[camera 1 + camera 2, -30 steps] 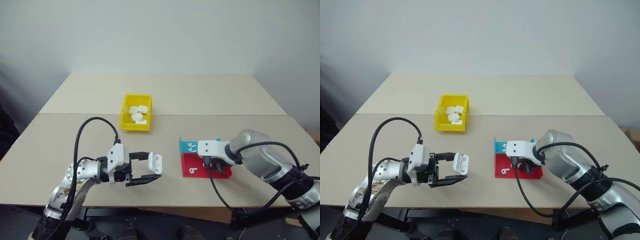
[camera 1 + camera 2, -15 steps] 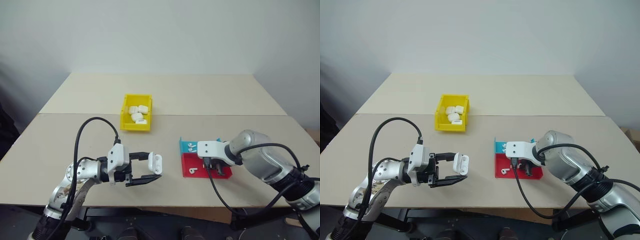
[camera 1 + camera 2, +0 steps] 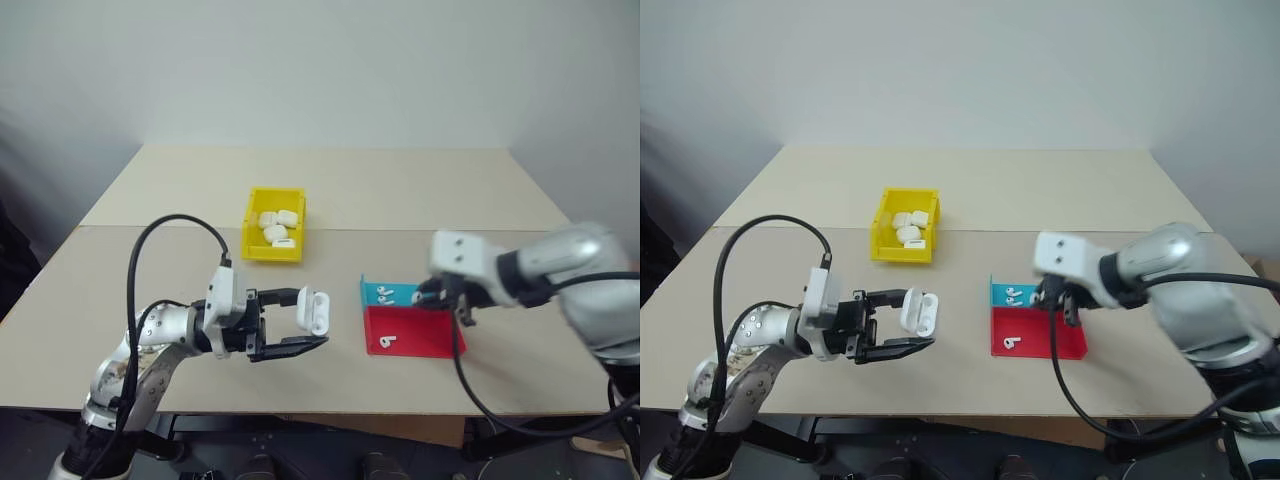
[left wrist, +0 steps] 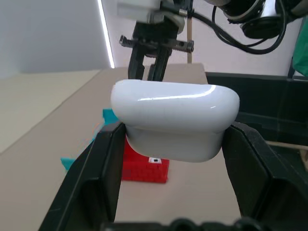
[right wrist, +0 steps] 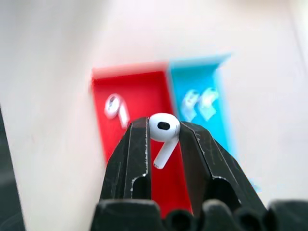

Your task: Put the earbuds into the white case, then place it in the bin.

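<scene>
- One earbud (image 5: 163, 130) is now clamped between the right gripper (image 5: 163, 144) jaws, head up and stem hanging down in the gap.
- Change: a second ago the right gripper sat low in the red tray (image 3: 432, 338); it has since risen clear and hangs above the tray's far edge. Judgement: the pick succeeded and the carry to the case comes next.
- One earbud (image 3: 386, 342) is left in the red tray, near its left side; two more (image 3: 388, 296) lie in the blue tray (image 3: 372, 291) just behind the red tray.
- Left gripper (image 3: 300, 322), well to the left of the red tray, has lifted slightly; its jaws are clamped on the white case (image 3: 315, 311), held above the bench (image 3: 400, 190).
- Whether the case lid is open, I cannot tell.
- Yellow bin (image 3: 273, 224) stands beyond and left of the red tray, already holding several white cases (image 3: 274, 225).
- Held earbud and held case are well apart; the gap has yet to be closed.
</scene>
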Controlling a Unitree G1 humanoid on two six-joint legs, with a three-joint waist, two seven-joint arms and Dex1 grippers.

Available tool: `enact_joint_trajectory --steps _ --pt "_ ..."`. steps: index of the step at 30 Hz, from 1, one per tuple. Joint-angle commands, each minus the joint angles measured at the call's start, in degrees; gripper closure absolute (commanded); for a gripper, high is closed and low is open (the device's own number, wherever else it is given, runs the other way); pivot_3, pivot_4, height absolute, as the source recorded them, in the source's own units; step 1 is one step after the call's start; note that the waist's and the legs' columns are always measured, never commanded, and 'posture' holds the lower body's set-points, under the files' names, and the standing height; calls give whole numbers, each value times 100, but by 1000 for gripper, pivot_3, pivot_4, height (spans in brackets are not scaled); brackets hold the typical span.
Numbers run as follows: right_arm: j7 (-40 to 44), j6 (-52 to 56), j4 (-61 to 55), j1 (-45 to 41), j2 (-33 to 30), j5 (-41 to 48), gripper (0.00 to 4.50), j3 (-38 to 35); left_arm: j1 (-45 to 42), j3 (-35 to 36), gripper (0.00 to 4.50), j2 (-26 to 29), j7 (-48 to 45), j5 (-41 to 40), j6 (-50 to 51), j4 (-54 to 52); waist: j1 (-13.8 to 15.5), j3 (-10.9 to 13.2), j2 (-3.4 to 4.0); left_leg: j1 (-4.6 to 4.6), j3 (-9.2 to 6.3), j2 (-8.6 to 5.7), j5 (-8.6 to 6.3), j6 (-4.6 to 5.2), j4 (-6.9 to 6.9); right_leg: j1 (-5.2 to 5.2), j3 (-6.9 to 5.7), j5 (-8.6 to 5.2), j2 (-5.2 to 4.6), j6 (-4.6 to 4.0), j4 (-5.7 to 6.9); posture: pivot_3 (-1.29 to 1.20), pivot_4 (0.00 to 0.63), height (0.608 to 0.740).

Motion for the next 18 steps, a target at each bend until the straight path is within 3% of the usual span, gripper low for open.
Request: enact_joint_trajectory --steps 1,4,8,12,18 --pt "-213 -450 -276 191 464 961 3551 -1410 -310 107 1747 73 -36 -382 195 -310 -6 0 -3 1 -4 0 0 0 0 5 -4 0 0 1 -3 0 150 740" --pt "-538 -626 -286 18 1159 1948 3551 -2227 -714 18 1747 27 -63 -491 333 -228 -12 0 -3 1 -6 0 0 0 0 6 -3 3 1 4 -2 0 150 740" --pt "-1133 -1511 -91 -95 2110 2562 3551 -2558 -1326 -171 1747 -152 51 -438 552 95 -13 0 -2 3 -10 0 0 1 0 8 -3 4 4 5 2 0 150 740" --pt "-1288 -2310 61 -105 2694 2939 3551 -2434 -1922 -295 1747 -194 135 -376 893 295 -15 0 -1 -1 -13 -1 1 1 0 7 -5 5 4 7 0 0 150 740" --pt "-1184 -3247 321 22 2930 2906 3551 -1912 -2576 -338 1747 52 379 -422 1655 227 -34 1 1 0 -13 -1 0 1 -6 6 -4 4 6 6 2 0 150 740"
